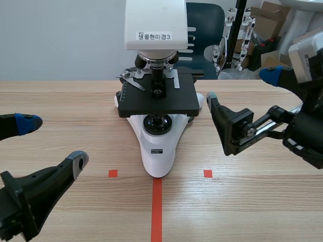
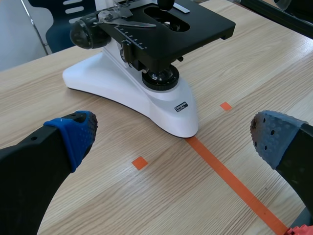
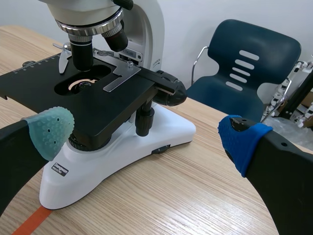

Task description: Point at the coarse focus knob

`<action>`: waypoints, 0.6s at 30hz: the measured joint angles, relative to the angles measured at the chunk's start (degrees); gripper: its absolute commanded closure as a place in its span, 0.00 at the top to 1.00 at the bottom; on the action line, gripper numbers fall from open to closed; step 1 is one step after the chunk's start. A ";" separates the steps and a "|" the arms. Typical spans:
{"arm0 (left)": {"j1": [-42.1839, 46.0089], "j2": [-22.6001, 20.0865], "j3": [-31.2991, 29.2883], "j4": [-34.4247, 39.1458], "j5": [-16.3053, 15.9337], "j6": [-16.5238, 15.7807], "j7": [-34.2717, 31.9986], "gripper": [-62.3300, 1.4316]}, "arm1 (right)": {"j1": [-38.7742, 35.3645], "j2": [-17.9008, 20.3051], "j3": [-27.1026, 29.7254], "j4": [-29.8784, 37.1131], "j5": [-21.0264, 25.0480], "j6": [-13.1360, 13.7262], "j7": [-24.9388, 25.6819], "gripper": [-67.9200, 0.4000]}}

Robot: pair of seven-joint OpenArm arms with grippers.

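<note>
A white microscope point(image 1: 156, 146) with a black stage point(image 1: 157, 98) stands mid-table. Its coarse focus knob point(image 3: 171, 93) is a black round knob on the side of the body under the stage's back corner; the matching knob point(image 2: 85, 33) shows on the other side. My right gripper point(image 1: 242, 85) is open beside the stage's right edge, and the knob lies ahead between its fingers, untouched. Its green pad point(image 3: 51, 129) is close to the stage. High at the front left, well short of the base, my left gripper point(image 1: 53, 143) is open and holds nothing.
A blue chair point(image 3: 249, 58) stands behind the table's far edge, with cardboard boxes point(image 1: 270, 20) and a rack at the back right. An orange tape line point(image 1: 157, 209) runs from the microscope's foot toward me.
</note>
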 measured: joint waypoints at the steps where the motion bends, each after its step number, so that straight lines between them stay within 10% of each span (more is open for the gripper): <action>1: 0.00 0.00 0.00 0.00 0.00 0.00 0.00 1.00 | 0.00 0.00 0.00 0.00 0.00 0.00 0.00 1.00; 18: 0.00 0.02 0.00 0.00 0.02 0.00 0.00 1.00 | -3.34 -0.02 0.15 -7.17 -0.02 -0.02 4.70 1.00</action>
